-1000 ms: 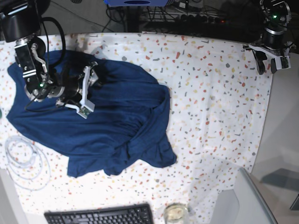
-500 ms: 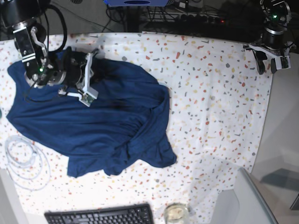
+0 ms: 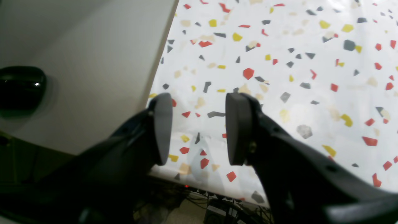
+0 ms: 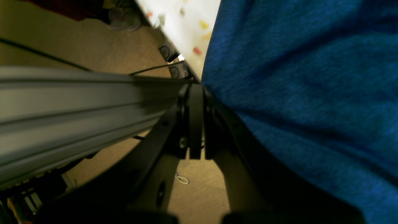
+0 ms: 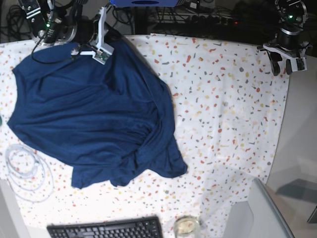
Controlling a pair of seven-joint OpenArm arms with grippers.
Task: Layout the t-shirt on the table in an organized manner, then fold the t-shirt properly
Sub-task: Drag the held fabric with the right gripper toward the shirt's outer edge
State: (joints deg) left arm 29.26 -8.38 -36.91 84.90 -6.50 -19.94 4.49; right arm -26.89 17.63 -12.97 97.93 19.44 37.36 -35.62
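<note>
Clearly the risk sits at the far edge of the table, where the right gripper has its jaws pressed together. In the right wrist view the shirt fills the space just to one side of the shut jaws, its edge running up against them, but no fabric shows plainly between the tips, so I cannot tell whether they have caught a fold or closed on nothing. If the pinch is thin or empty, a pull from here would leave the cloth behind, or slide off partway and drop it in a fresh heap.

Beyond the jaws lies the table's rim and the floor below. Drawing the shirt further that way could let its upper edge spill over the rim.

The shirt itself lies mostly on the speckled table, bunched and twisted at its lower corner, far from these jaws. Tugging from one point alone would likely tighten that twist rather than flatten it.

The left gripper hangs over the opposite corner of the table with its jaws apart and nothing between them, only bare speckled cloth beneath. It is well apart from the shirt, so it offers no second hold should the first one slip.
</note>
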